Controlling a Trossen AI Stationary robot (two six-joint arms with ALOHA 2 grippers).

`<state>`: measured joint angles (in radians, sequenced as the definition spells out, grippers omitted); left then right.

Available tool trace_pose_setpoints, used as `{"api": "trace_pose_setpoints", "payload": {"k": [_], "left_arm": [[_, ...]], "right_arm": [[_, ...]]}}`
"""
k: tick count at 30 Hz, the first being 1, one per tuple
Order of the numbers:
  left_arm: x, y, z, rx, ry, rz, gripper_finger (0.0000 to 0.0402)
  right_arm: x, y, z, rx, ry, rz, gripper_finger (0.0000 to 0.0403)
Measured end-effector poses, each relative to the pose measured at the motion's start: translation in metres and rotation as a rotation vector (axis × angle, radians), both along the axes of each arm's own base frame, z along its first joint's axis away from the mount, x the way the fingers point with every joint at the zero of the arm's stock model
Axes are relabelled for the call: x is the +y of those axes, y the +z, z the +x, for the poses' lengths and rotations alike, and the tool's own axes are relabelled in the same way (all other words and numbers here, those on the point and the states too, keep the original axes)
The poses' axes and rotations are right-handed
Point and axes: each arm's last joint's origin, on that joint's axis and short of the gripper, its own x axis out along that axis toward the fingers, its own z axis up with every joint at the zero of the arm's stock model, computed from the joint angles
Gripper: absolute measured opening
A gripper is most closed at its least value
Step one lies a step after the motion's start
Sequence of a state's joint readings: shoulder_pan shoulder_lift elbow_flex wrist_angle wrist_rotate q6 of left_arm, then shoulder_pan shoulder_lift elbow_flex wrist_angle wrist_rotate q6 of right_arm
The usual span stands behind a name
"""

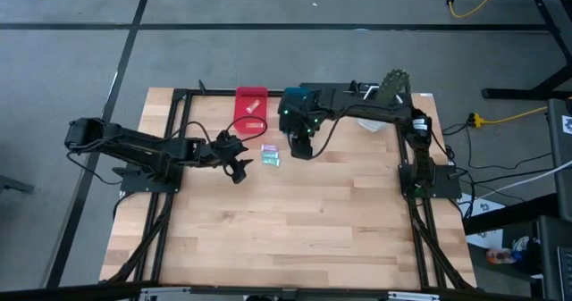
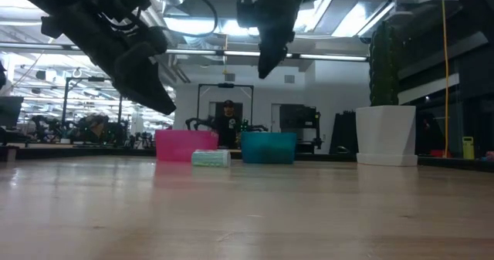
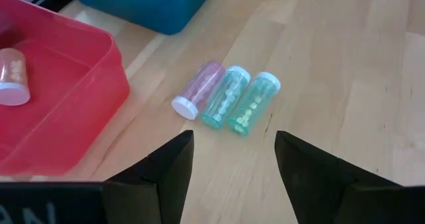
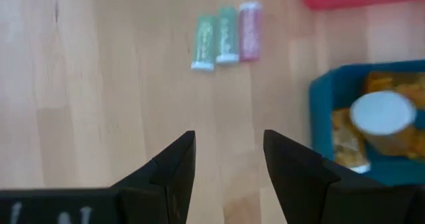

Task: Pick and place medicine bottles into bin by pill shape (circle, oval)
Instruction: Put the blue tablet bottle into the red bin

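Three medicine bottles (image 3: 228, 99) lie touching side by side on the table (image 1: 295, 221), just beside the two bins (image 1: 251, 112) (bottles also inside both).

High view: overhead, facing straight down on the whole light wooden table (image 1: 295, 212). Low view: at tabletop level, facing level across to the room behind. Both wrist views look down, fairly close, past their own fingers. All four share the row of small clear tinted cylindrical bottles (image 3: 229, 98) lying side by side.
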<state>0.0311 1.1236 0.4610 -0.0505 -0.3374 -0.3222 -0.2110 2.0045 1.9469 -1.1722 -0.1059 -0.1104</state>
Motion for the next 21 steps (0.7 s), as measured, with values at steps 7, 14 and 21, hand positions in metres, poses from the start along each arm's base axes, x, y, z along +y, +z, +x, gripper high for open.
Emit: {"api": "trace_pose_setpoints", "payload": {"k": [7, 14, 21], "left_arm": [[0.000, 0.000, 0.000, 0.002, 0.002, 0.003, 0.0206], [0.001, 0.000, 0.000, 0.003, 0.013, 0.012, 0.0206], [0.001, 0.000, 0.000, 0.006, 0.013, 0.013, 0.0206]], "right_arm": [[0.014, -0.036, 0.004, 0.040, 0.026, -0.021, 0.0178], [0.019, -0.036, -0.004, 0.082, 0.010, -0.119, 0.0156], [0.023, -0.007, -0.026, 0.086, -0.024, -0.107, 0.0139]]}}
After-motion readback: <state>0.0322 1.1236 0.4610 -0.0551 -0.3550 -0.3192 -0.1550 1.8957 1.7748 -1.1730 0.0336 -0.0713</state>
